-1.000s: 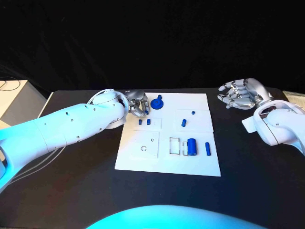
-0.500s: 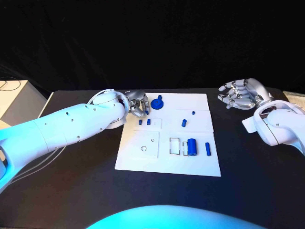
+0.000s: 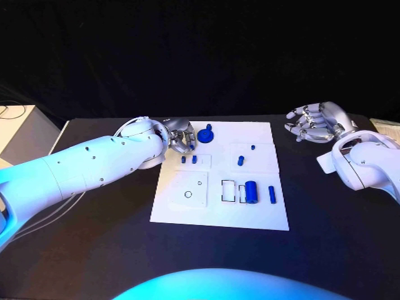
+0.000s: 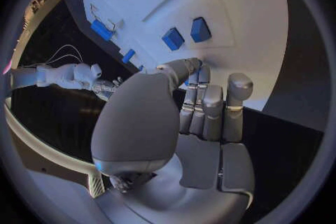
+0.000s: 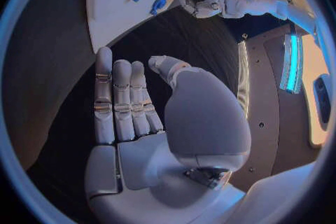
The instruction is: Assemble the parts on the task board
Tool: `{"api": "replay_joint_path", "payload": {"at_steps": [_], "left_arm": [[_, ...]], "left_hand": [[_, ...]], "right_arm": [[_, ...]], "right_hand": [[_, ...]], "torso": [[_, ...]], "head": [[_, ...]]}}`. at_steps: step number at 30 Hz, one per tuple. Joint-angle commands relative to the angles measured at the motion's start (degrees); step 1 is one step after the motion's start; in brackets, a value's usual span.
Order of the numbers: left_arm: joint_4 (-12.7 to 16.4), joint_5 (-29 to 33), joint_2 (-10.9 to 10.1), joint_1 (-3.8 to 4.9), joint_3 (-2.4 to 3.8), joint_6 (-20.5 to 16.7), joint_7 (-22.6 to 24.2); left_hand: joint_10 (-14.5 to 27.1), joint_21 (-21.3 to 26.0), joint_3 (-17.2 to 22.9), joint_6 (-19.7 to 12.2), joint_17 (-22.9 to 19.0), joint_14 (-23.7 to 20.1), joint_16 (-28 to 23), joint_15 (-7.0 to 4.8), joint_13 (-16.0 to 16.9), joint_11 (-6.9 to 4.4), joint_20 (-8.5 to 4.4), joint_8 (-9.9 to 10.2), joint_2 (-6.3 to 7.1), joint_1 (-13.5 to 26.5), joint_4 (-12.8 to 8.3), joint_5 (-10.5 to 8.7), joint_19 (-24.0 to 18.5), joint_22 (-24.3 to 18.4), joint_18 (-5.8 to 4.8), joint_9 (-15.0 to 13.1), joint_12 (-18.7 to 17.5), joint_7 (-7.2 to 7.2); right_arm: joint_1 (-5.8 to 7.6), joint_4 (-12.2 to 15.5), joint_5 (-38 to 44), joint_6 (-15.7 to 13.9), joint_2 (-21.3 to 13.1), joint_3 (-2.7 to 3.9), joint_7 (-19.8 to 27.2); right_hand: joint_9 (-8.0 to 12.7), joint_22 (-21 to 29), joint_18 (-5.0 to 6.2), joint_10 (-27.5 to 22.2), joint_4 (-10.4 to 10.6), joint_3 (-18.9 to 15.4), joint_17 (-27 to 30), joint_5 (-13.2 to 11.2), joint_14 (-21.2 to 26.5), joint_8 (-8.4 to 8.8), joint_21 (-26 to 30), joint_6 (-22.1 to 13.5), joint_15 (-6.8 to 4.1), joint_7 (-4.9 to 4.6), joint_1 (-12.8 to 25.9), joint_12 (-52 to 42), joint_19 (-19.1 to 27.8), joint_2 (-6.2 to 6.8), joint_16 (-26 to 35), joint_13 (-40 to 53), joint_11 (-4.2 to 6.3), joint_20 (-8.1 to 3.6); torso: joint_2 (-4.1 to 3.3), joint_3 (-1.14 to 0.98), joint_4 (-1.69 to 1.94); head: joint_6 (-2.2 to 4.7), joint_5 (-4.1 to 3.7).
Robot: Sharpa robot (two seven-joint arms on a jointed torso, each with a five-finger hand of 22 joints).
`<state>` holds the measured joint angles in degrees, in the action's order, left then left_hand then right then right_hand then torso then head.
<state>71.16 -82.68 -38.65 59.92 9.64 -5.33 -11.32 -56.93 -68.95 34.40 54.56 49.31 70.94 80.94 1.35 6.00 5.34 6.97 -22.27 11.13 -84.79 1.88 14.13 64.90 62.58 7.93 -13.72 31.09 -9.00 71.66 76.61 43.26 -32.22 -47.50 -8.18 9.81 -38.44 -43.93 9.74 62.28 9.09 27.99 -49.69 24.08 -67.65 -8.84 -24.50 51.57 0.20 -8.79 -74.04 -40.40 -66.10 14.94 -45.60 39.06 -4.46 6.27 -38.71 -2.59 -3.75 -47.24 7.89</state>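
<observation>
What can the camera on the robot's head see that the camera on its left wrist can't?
The head view alone takes in the whole task board, with the large blue cylinder and the thin blue bar on its near right part, and the round blue part at the far edge. The left wrist view alone shows the inside of the left hand, fingers curled, holding a small blue peg. Both show the two small blue blocks and the right hand, open.

Blk table (image 3: pixel 92 250) w/ task board (image 3: pixel 220 215).
</observation>
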Motion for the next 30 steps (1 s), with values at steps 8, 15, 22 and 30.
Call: {"api": "replay_joint_path", "payload": {"at_steps": [8, 15, 22, 30], "left_arm": [[0.4, 0.6, -0.1, -0.16, -0.17, 0.2, 0.6], [0.5, 0.9, -0.2, -0.16, -0.16, -0.1, 0.2], [0.5, 1.0, -0.3, -0.16, -0.15, -0.5, -0.2], [0.5, 1.0, -0.4, -0.17, -0.14, -0.7, -0.4]], "left_hand": [[0.5, 0.7, 0.3, -0.2, -1.1, -1.3, -0.4, 0.35, -0.1, 0.33, 0.26, 1.0, 0.08, 0.8, -0.6, -0.07, -1.2, -0.6, -0.06, 0.0, -1.0, -0.23], [0.9, 0.8, 0.8, -3.7, -1.0, -1.6, 0.1, 0.55, 0.1, 0.42, 0.56, 4.1, 0.46, 1.6, -1.0, -0.06, -1.6, -0.5, 0.0, 0.8, -1.9, -0.35], [1.1, 0.9, 0.9, -5.1, -1.3, -1.8, 0.2, 0.6, 0.2, 0.48, 0.59, 5.2, 0.74, 2.0, -1.1, -0.04, -1.7, -0.6, 0.03, 1.1, -2.2, -0.21], [1.2, 0.9, 0.9, -5.4, -1.2, -1.8, 0.2, 0.61, 0.2, 0.49, 0.6, 5.4, 0.77, 2.1, -1.1, -0.04, -1.7, -0.6, 0.01, 1.2, -2.2, -0.17]], "right_arm": [[-0.02, 0.1, 0.2, 0.0, -0.1, 0.02, 0.7], [-0.02, 0.1, 0.2, 0.0, -0.1, 0.02, 0.7], [-0.02, 0.1, 0.2, 0.0, -0.2, 0.01, 0.7], [-0.03, 0.1, 0.2, 0.0, -0.2, 0.01, 0.7]], "right_hand": [[-0.1, 0.1, 0.7, -0.1, -0.1, 0.1, 0.1, 0.2, -0.3, 0.07, 0.3, 0.4, -0.02, -0.12, -0.2, -0.3, -0.6, -0.47, 0.1, -0.2, 0.51, -0.06], [-0.1, 0.1, 0.7, -0.1, -0.1, 0.1, 0.1, 0.2, -0.3, 0.07, 0.3, 0.4, -0.02, -0.12, -0.2, -0.3, -0.6, -0.47, 0.1, -0.2, 0.51, -0.06], [-0.1, 0.1, 0.7, -0.1, -0.1, 0.1, 0.1, 0.2, -0.3, 0.07, 0.3, 0.4, -0.02, -0.12, -0.2, -0.3, -0.6, -0.47, 0.1, -0.2, 0.51, -0.06], [-0.1, 0.1, 0.7, -0.1, -0.1, 0.1, 0.1, 0.2, -0.3, 0.07, 0.3, 0.4, -0.02, -0.12, -0.2, -0.3, -0.6, -0.47, 0.1, -0.2, 0.51, -0.06]], "torso": [[-0.01, 0.05, 0.04], [0.0, 0.03, 0.01], [-0.01, 0.03, 0.02], [-0.02, 0.03, 0.01]], "head": [[-0.02, -0.04], [-0.03, -0.04], [-0.01, -0.04], [-0.01, -0.02]]}}
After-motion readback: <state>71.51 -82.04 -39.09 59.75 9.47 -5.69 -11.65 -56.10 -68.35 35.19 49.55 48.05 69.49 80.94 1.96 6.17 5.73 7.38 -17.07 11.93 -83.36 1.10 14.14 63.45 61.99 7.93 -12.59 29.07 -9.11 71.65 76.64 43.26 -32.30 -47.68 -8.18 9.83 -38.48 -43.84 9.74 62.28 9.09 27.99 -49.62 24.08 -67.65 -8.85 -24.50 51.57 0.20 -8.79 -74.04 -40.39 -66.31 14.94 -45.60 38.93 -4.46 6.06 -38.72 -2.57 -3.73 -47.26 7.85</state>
